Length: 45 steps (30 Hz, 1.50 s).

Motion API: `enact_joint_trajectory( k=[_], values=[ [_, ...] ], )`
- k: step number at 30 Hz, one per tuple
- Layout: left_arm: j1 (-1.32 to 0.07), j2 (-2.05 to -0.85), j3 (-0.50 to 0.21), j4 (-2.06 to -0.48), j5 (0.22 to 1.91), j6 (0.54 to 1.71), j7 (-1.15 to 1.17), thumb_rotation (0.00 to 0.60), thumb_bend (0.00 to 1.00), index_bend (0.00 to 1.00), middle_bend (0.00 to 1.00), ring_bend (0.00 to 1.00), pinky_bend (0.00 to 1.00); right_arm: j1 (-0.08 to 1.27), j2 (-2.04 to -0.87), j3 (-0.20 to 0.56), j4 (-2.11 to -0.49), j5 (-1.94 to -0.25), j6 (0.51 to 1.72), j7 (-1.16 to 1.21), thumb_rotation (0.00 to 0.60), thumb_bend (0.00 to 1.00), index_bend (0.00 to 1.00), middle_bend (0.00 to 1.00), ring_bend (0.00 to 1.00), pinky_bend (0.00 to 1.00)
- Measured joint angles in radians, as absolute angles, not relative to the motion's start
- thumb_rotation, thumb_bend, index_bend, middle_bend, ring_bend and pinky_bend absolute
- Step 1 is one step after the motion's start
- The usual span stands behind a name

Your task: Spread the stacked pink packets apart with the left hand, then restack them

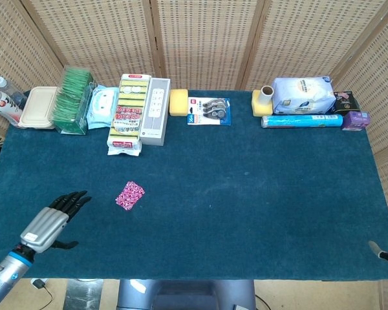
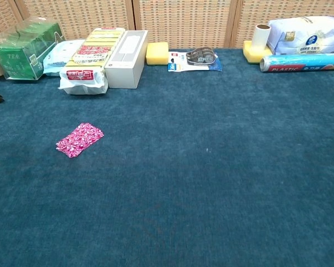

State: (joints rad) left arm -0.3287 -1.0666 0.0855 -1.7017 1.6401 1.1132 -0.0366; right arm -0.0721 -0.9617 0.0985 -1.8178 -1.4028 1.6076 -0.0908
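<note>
- Your left hand, silver-backed with black fingers, hovers over the dark teal felt table near its front-left corner; the fingers are stretched out and slightly apart, the thumb out to the side, and it holds nothing.
- In the chest view only a dark fingertip of that hand shows at the left edge.
- The stack of pink patterned packets lies flat on the left half of the table, between the front and back edges, turned at a slant. Your left hand is near it, on the side toward the left edge, and not touching it.
- From the chest view the stack looks like one thin pile; you cannot tell how many packets are in it.
- Of your right hand only the thumb and a fingertip show at the front-right corner of the table; you cannot tell how its fingers lie.
- Along the back edge, toward the left corner, stand a green tea box, a pack of yellow sponges with a red label and a long white box.
- Toward the back-right corner lie a white and blue bag and a blue roll of plastic wrap.
</note>
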Motion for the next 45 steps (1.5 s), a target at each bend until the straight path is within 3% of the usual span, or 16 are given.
enact_joint_trajectory(
  k=[6,16,26,45],
  values=[
    [-0.447,-1.079,0.036,-1.743,1.486,0.911,0.022,0.600,0.00,0.00,0.00,0.00,0.09,-0.068,-0.947,0.102,-1.818,-1.391,1.587,-0.046,0.600,0.00,0.08,0.00,0.00,0.00],
    [-0.571,-1.232,-0.027,-1.695,1.272,0.762,0.170,0.600,0.00,0.00,0.00,0.00,0.09,-0.066,-0.927,0.104,-1.816,-1.379,1.568,0.003,0.600,0.00,0.08,0.00,0.00,0.00],
    [-0.640,-1.304,-0.026,-1.682,1.071,0.734,0.334,0.600,0.00,0.00,0.00,0.00,0.09,-0.066,-0.917,0.104,-1.820,-1.378,1.564,0.024,0.600,0.00,0.08,0.00,0.00,0.00],
    [-0.743,-1.303,0.057,-1.809,0.797,0.783,0.537,0.600,0.00,0.00,0.00,0.00,0.09,-0.072,-0.906,0.102,-1.825,-1.380,1.570,0.050,0.600,0.00,0.08,0.00,0.00,0.00]
  ],
)
